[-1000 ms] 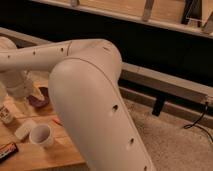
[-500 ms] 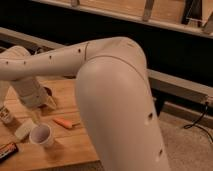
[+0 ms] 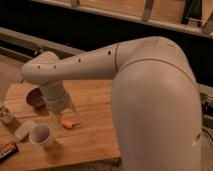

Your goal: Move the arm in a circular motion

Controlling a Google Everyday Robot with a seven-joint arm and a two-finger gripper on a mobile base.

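Cream arm (image 3: 150, 100) w/ dark holes (image 3: 108, 51) — gripper (image 3: 66, 111) low-left

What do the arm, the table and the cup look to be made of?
Arm: probably moulded plastic, glossy cream; smooth shell with soft highlights.
Table: wood, satin finish; streaky warm-brown boards.
Cup: white, matte; paper or plastic, cannot tell.
The tool hangs under the ribbed wrist, over the table.

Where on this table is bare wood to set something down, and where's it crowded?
Bare wood lies on the table between the orange item and the big elbow of the arm, and along the near edge right of the white cup. The left is crowded: purple bowl, cup, and the tool hanging over the orange item.
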